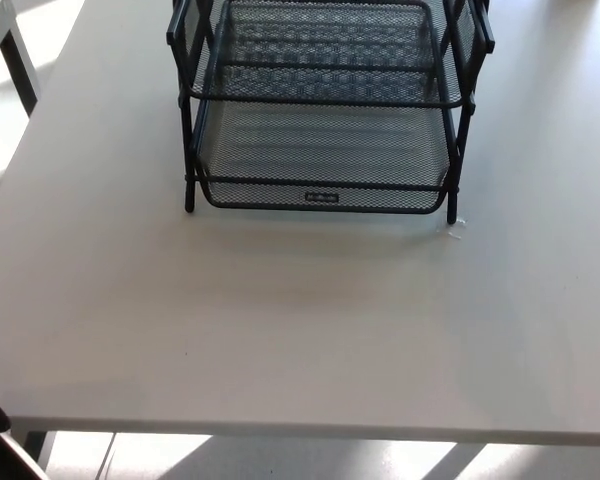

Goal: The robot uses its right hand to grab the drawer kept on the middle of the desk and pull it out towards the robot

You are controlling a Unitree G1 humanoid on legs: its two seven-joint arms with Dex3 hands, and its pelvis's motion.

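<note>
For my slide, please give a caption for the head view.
Black mesh drawer rack on white desk, part of left robot hand in view.

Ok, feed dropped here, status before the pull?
Right hand out of view. Mesh drawer still pushed in, untouched, mid-desk. Nothing blocking the front.

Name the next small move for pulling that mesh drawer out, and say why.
Probably bring the right hand into view toward the front lip of the lowest mesh drawer. No right hand shows over the white desk yet, the drawer sits pushed into the black rack, and its lip faces the robot unobstructed.
</note>
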